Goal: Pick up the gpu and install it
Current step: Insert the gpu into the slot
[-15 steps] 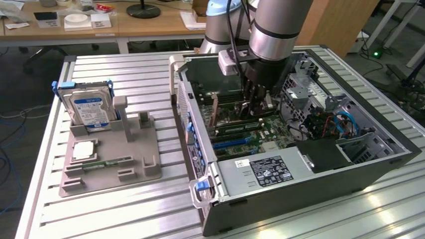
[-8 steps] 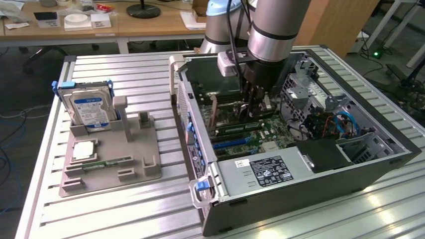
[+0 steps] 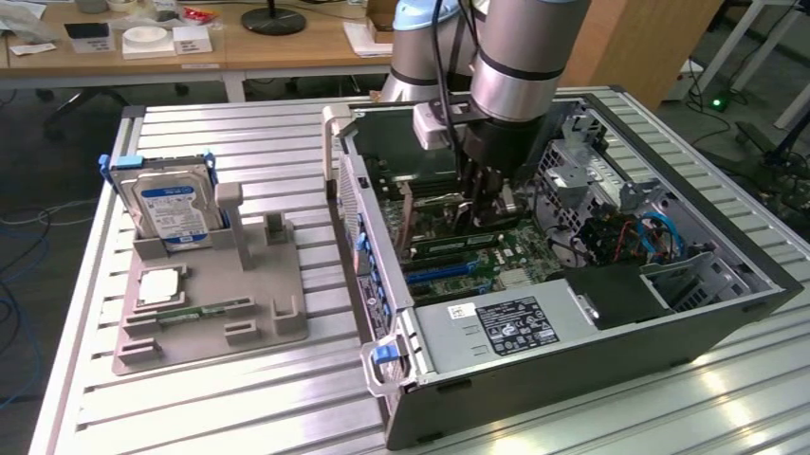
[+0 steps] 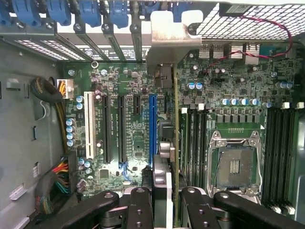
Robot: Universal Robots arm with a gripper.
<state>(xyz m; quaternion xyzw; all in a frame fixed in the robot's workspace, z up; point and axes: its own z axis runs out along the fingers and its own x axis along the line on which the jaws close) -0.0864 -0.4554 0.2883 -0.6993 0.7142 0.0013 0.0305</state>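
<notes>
- Slatted metal table [image 3: 253,398] carries an open computer case [image 3: 708,313] lying on its side and, towards the exterior view's left, a grey parts tray [image 3: 241,284]. Wooden desks stand behind.
- On the tray, a hard drive [image 3: 171,209] with a blue label stands upright in a holder. A memory stick [image 3: 203,311] lies flat nearer the tray's front edge.
- The arm [image 3: 519,57] reaches straight down into the case, with the gripper [image 3: 491,204] low over the motherboard [image 4: 128,81].
- In the wrist view the fingers [image 4: 138,210] are pressed in from both sides on the gpu [image 4: 167,133], which is held upright and seen edge-on.
- The card's pale metal bracket [image 4: 167,38] sits at the case's rear wall, in line with the row of blue slot clips [image 4: 90,12].
- The board's thin edge runs just beside the long blue slot [image 4: 152,133], between it and the memory slots [image 4: 195,143].
- I cannot tell whether the card's connector is seated in a slot or is above it.
- The processor socket [image 4: 234,164] lies beyond the memory slots, apart from the card.
</notes>
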